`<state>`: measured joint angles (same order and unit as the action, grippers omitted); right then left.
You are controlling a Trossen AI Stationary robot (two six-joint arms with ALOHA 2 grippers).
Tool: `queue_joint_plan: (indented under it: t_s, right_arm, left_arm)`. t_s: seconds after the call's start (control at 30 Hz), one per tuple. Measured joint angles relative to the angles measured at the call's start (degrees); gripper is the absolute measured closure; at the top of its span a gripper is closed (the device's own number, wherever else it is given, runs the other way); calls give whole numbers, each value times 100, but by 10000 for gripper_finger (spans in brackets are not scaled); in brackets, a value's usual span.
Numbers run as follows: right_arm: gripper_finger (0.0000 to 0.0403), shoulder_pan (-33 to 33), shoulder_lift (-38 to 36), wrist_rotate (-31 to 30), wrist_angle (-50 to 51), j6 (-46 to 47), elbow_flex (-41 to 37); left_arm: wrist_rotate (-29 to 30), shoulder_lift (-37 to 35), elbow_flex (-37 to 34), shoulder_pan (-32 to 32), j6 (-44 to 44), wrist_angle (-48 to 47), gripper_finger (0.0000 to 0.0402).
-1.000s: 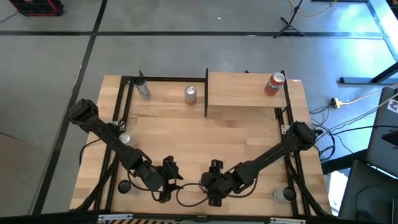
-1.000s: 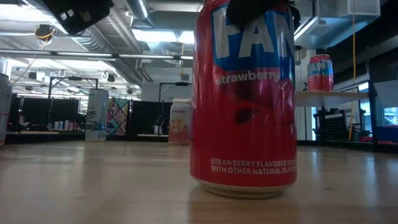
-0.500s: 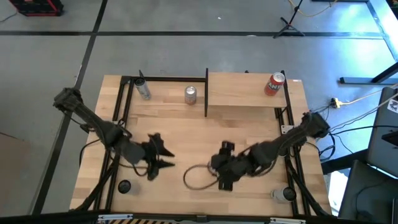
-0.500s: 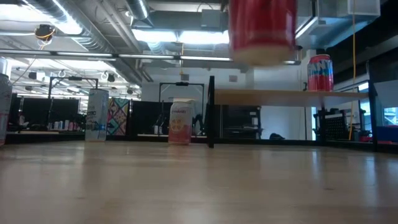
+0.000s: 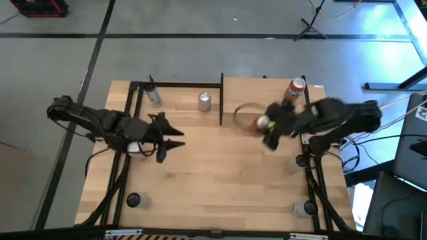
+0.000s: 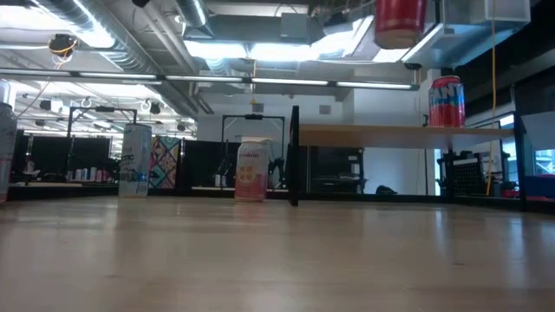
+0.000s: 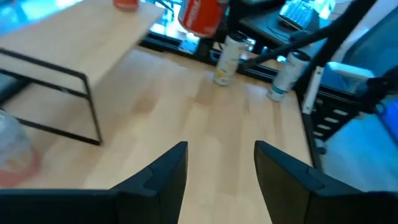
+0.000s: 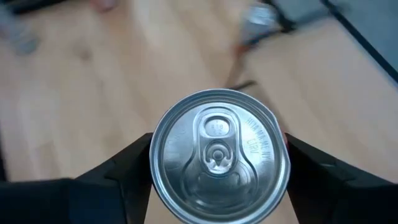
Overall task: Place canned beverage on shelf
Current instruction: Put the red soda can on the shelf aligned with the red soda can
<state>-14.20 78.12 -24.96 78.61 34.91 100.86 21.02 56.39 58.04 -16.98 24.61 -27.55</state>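
Now that lifted, can [image 8: 219,155] toward shelf [image 5: 257,103].

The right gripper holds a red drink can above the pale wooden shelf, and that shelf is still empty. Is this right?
Not quite. The right gripper does hold a red drink can, but still in front of the pale wooden shelf, and the shelf is not empty: the high view shows another red can standing there.

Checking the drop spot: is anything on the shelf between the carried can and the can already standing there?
No. In the high view, bare shelf lies between the can in the right gripper and the standing can.
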Motion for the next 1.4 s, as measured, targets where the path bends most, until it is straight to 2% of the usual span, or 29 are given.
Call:
queue_joint_plan:
  t_s: [0.17,0.3,0.5,0.8,0.93,1.13,1.4]
  right_arm:
    - [131,500,-701,-265,604,330,2]
    - [131,930,-1042,-332,1201,435,-18]
    - [131,1488,-1620,-412,1084,412,-571]
    - [131,2433,-2399,-93,1120,381,-1669]
    - [131,2790,-2644,23,807,321,-2138]
    - [131,3307,-2777,654,362,-103,-2893]
    - [131,3893,-2792,926,167,-512,-3145]
  left_arm:
    - [-216,-37,0,445,-682,-7,228]
    - [-251,-10,0,741,-749,3,228]
    - [-253,-8,0,1045,-855,28,227]
    - [-282,-8,0,1377,-875,18,228]
    - [-484,-8,0,1502,-882,18,228]
    - [-699,-6,0,1581,-883,16,227]
    - [-704,-6,0,1579,-882,15,227]
